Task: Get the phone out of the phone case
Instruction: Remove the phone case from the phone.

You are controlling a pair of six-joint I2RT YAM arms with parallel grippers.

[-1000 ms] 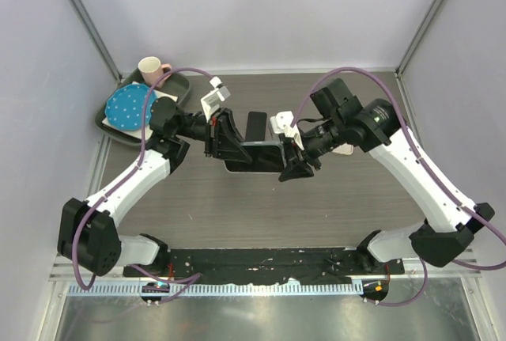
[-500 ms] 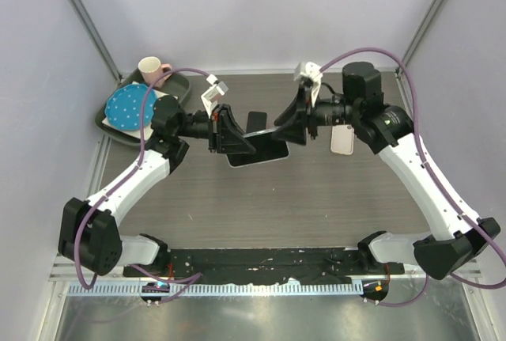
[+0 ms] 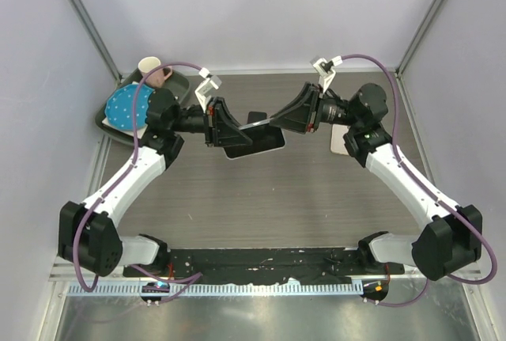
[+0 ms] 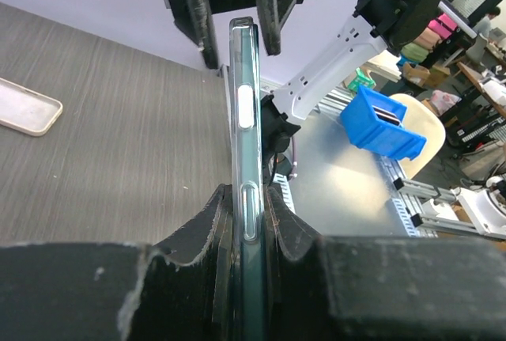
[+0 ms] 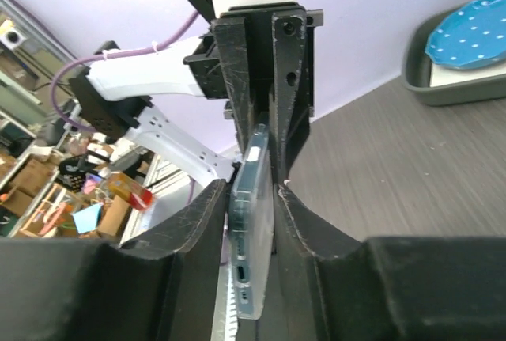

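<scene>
Phone (image 4: 243, 119), a slim dark slab apparently seated in a clear teal-tinted soft case (image 5: 251, 222) with moulded side buttons, was held on edge in the air above the middle of the grey wood-grain table (image 3: 261, 206), clear of its surface. Left gripper (image 4: 245, 195), black and two-fingered, was clamped tight on one end, a finger on each face. Right gripper (image 5: 253, 195), of the same pattern, stood partway closed over the opposite end with its fingers around it, still closing and not yet against both faces. Cream rounded-rectangle flat piece (image 4: 28, 106), whether a case or a phone back undetermined, lay flat toward the far right part of the table. Step in hand, by judgement: closing into a two-ended hold before separation, with the case seemingly not yet off. The next move probably called for one gripper to anchor the body while the other shifted to a case lip at a corner and peeled it away.
</scene>
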